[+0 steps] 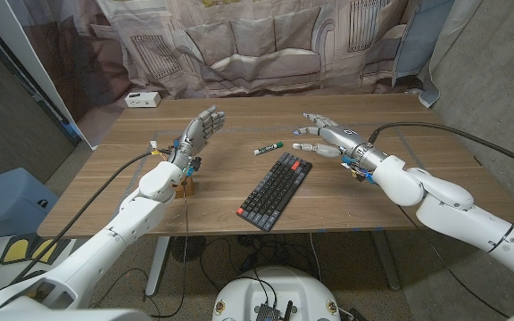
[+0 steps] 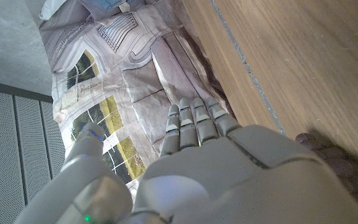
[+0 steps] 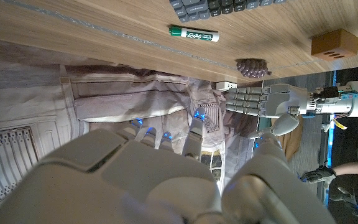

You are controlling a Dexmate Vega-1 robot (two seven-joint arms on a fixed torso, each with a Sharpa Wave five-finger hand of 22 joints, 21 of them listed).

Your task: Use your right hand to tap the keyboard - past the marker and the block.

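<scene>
Wooden table (image 1: 346, 201) is crossed as the empty, spread right hand (image 1: 321, 135) is held just right of the keyboard (image 1: 275, 190); lowering onto the keys seems needed next

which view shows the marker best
The right wrist view: the marker lies whole and close, green cap and label readable. The head view shows it small, beyond the keyboard. The left wrist view gives wood and backdrop instead.

On the table (image 1: 346, 201), the marker (image 1: 269, 148) lies just behind the keyboard (image 1: 275, 190), the block (image 1: 184, 185) well left.
</scene>
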